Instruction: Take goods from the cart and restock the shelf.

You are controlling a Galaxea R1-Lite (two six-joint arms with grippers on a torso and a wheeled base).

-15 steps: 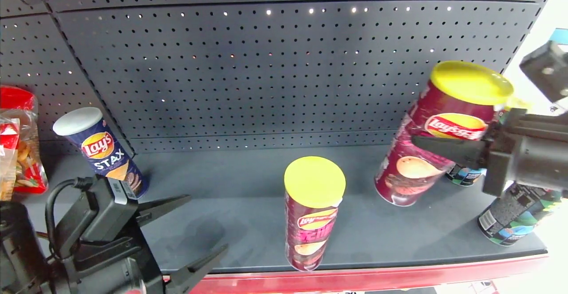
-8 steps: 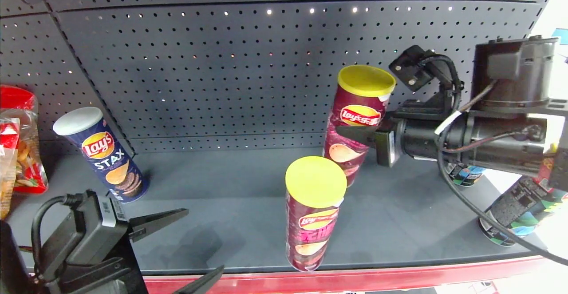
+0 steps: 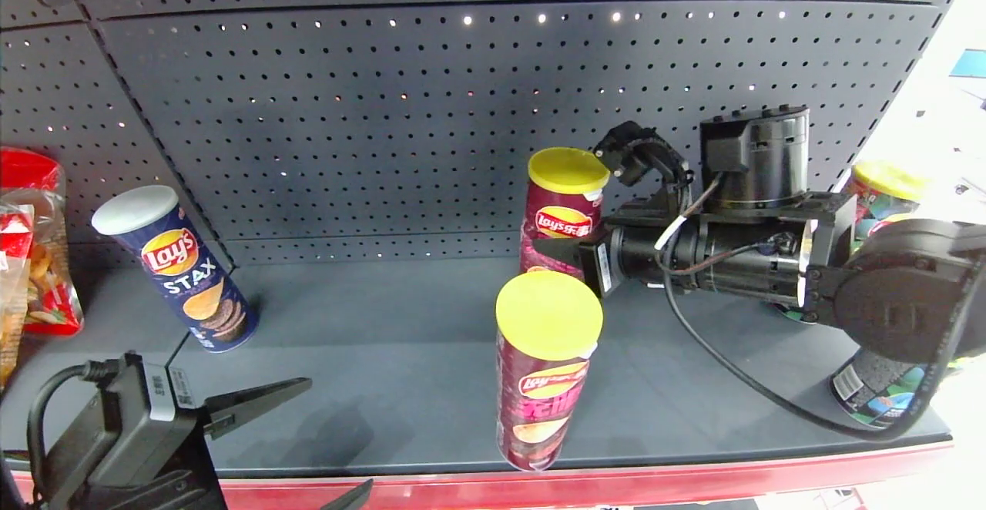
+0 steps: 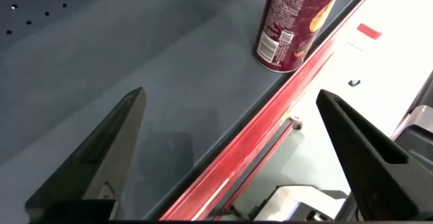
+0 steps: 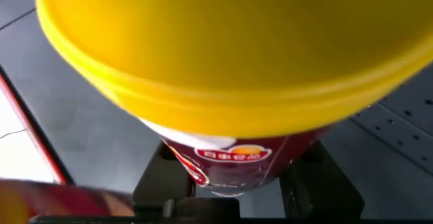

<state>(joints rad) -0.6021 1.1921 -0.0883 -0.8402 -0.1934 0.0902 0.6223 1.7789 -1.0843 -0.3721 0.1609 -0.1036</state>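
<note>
- Over the last second my right arm has swung the maroon can [image 3: 565, 213] from the right end of the shelf [image 3: 385, 325] across to the middle and deeper in. It now stands upright close to the back panel [image 3: 462, 109], just behind the front can [image 3: 543, 371]. My left tool [image 3: 308, 448] has sunk lower at the shelf's front edge.
- Is the can down yet?
- I can't tell. Its base is hidden behind the front can's yellow lid, so I can't say whether it touches the shelf. My right tool [image 3: 551, 246] is clamped across its body below the lid.
- And the left one?
- Its fingers are wide apart and hold nothing, well apart from the blue can [image 3: 176, 267].
- How will that can handle?
- I judge it light: a thin, stiff tube, glossy and a little slippery, tall enough to tip, with brittle crisps inside. A hard squeeze could dent the wall, so a side hold on the upper body, as now, suits it. The lid would likely pop off if pulled.
- Anything else shifted?
- No. The front can, the blue can and the dark cans [image 3: 878, 394] at the right end stand where they stood.
</note>
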